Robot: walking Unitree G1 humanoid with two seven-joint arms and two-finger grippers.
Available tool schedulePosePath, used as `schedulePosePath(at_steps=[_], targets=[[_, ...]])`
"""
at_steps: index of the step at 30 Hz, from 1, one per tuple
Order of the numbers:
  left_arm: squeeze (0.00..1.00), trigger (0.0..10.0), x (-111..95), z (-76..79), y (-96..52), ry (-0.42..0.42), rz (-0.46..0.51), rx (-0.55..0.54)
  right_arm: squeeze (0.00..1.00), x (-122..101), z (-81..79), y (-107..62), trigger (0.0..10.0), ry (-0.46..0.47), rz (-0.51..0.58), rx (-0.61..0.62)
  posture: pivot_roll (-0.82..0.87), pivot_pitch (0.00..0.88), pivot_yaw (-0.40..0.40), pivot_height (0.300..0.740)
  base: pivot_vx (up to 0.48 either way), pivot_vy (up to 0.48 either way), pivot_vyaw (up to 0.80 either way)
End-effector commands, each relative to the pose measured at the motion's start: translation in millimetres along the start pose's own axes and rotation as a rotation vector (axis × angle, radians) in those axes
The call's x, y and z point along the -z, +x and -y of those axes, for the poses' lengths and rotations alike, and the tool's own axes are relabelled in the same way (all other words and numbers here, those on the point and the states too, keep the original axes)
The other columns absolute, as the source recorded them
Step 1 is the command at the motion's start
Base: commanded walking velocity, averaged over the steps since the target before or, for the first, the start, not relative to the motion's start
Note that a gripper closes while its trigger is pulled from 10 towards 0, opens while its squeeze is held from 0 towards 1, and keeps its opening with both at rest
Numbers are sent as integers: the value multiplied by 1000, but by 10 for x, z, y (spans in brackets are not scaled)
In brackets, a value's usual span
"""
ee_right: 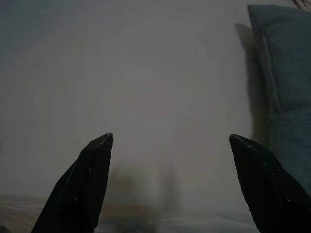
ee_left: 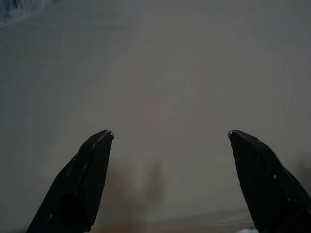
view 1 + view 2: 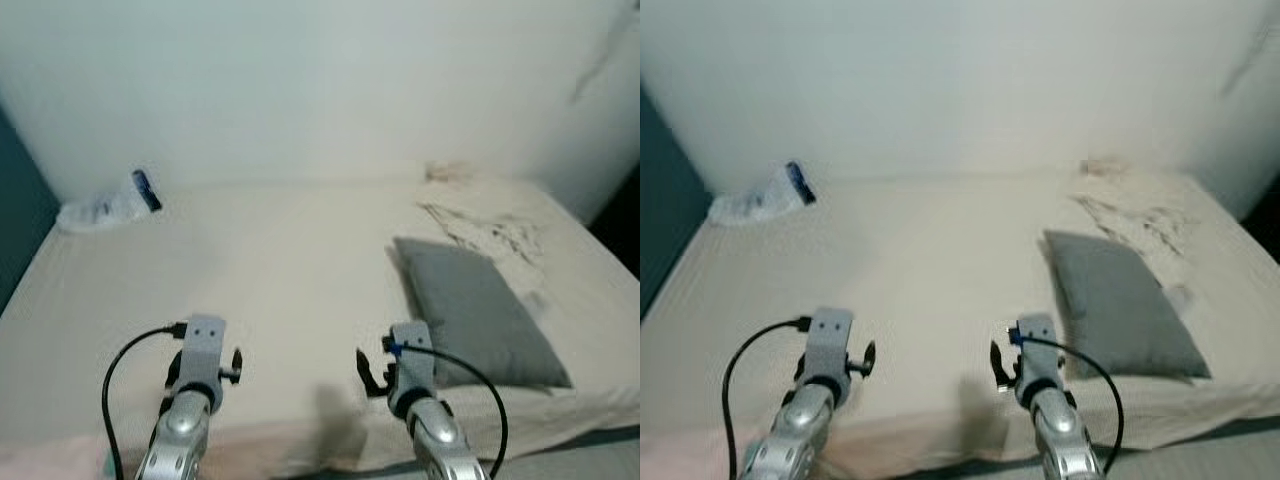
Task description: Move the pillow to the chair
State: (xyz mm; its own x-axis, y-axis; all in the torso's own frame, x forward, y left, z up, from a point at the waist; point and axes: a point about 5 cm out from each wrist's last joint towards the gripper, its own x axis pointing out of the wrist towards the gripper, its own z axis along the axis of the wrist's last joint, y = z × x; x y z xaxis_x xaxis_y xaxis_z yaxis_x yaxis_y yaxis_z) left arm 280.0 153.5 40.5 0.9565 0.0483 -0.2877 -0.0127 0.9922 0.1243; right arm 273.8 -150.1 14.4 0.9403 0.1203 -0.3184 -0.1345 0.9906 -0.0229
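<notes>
Cream bedding (image 3: 280, 270) is stretching across the whole scene you are facing, with a pale wall (image 3: 320, 80) rising behind it and a dark teal strip (image 3: 20, 220) showing at the far left edge.

Item one: the grey pillow (image 3: 478, 312) is lying flat on the bed's right half, its long side running away from you, and you are seeing it again as a blue-grey slab (image 1: 286, 97) along one edge of the right wrist view.

Item two: a crumpled patch of patterned fabric (image 3: 490, 232) is lying just beyond the pillow, near the far right corner; it is too blurred to identify further.

Item three: a white packet with a dark blue end (image 3: 112, 205), possibly a wipes pack, is resting at the far left of the bed against the wall.

Item four: your left gripper (image 2: 170, 133) is hovering above bare sheet near the bed's front edge, its fingers spread wide and holding nothing.

Item five: your right gripper (image 1: 170, 136) is hanging over the sheet just left of the pillow's near end, fingers likewise gaping wide and gripping nothing.

Item six: black cables (image 3: 115, 385) are looping from both wrists.
</notes>
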Motion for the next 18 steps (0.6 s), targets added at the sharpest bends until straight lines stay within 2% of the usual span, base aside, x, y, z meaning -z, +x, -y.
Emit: schedulePosePath(at_steps=[1, 16, 18], targets=[[0, 10000, 79, 1, -29, 6, -31, 0, 0, 34, 17, -19, 10000, -1, -13, 3, 27, 105, -6, 740, 0, -472, 0], [0, 10000, 75, -15, -35, 16, -36, 4, 0, 56, 13, -30, 10000, 3, -18, 4, 32, 113, -1, 740, 0, -478, 0], [0, 10000, 86, -5, -33, 11, -54, 17, 0, 57, 18, -31, 10000, 4, -19, 5, 33, 114, -1, 740, 0, 0, 0]])
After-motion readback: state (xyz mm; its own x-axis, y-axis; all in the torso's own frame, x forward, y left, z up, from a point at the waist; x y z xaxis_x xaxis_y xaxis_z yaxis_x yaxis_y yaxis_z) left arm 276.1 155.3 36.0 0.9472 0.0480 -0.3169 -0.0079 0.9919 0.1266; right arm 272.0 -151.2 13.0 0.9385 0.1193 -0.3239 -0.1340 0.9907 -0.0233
